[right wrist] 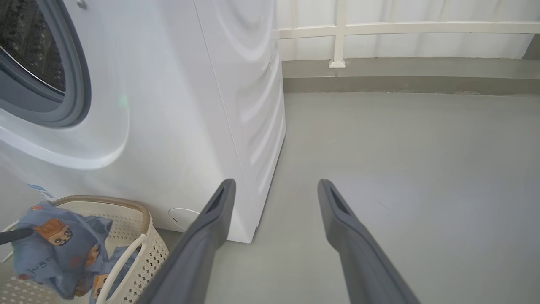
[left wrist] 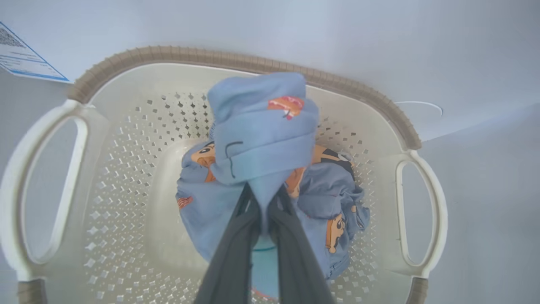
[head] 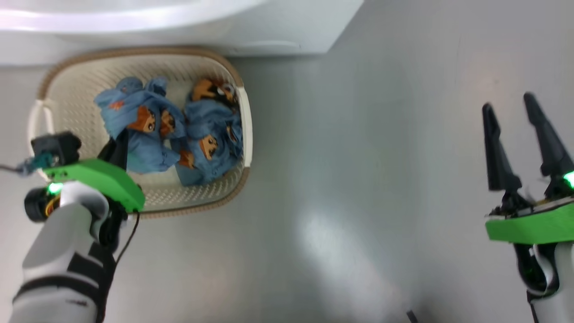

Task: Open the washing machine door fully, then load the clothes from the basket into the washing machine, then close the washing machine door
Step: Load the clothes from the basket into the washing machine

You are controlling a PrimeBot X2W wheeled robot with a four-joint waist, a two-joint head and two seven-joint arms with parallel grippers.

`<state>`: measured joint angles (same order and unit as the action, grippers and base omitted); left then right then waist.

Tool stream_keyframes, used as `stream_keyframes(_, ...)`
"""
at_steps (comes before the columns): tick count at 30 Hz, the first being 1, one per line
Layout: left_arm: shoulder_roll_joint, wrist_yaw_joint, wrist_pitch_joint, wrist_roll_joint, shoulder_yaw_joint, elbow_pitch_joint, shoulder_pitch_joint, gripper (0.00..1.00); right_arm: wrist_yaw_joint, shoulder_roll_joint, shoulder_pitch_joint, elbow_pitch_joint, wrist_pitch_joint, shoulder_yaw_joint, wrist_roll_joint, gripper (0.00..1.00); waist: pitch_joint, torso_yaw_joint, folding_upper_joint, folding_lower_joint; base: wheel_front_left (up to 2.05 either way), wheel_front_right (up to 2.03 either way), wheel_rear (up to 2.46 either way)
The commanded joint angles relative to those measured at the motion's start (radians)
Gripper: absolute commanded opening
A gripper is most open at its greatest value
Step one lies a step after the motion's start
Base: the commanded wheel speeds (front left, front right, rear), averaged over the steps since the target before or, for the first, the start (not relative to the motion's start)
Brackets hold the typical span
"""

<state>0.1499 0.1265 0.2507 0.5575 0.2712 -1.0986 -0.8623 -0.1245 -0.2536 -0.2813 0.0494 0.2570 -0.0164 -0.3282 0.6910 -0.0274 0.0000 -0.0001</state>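
The cream basket (head: 245, 134) stands on the floor against the white washing machine (head: 269, 27). My left gripper (left wrist: 263, 194) is shut on one blue bear-print garment (left wrist: 261, 126), which is bunched and raised above the basket's floor. The other garment (left wrist: 333, 198) lies in the basket (left wrist: 236, 61) beneath it. In the head view my left gripper (head: 117, 148) reaches into the clothes (head: 148, 125). My right gripper (head: 507, 102) hangs open over bare floor, far right of the basket. The machine's drum opening with its grey gasket (right wrist: 78, 84) is uncovered; the door is out of view.
Grey floor (head: 358, 179) stretches to the right of the basket and machine. A low kerb with a white railing (right wrist: 337, 42) closes the far side. A blue label (left wrist: 25, 59) sits low on the machine's front, just behind the basket.
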Motion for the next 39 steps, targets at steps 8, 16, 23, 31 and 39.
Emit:
stream_keyframes(8,0.042,-0.005,0.011,-0.116,-0.144,0.204,0.195,0.0,-0.006,-0.002,0.106,-0.022,0.005,0.03,-0.004,1.0,-0.238,0.035,0.0,0.0001,0.0,0.0,0.0)
stream_keyframes(16,0.003,0.002,0.011,-0.218,-0.235,0.374,0.342,0.0,-0.006,-0.006,0.192,-0.049,0.005,0.019,-0.006,1.0,-0.38,0.055,0.0,0.0001,0.0,0.0,0.0)
stream_keyframes(23,-0.024,0.004,0.011,-0.248,-0.261,0.543,0.461,0.0,-0.006,0.004,0.238,-0.058,0.005,-0.001,-0.006,1.0,-0.448,0.055,0.0,0.0001,0.0,0.0,0.0)
stream_keyframes(31,-0.064,0.004,0.011,-0.277,-0.291,0.736,0.638,0.0,-0.006,0.019,0.316,-0.059,0.005,-0.036,-0.002,1.0,-0.524,0.066,0.0,0.0001,0.0,0.0,0.0)
stream_keyframes(39,-0.092,0.004,0.011,-0.301,-0.341,0.891,0.815,0.0,-0.006,0.029,0.384,-0.056,0.005,-0.062,0.0,1.0,-0.568,0.062,0.0,0.0001,0.0,0.0,0.0)
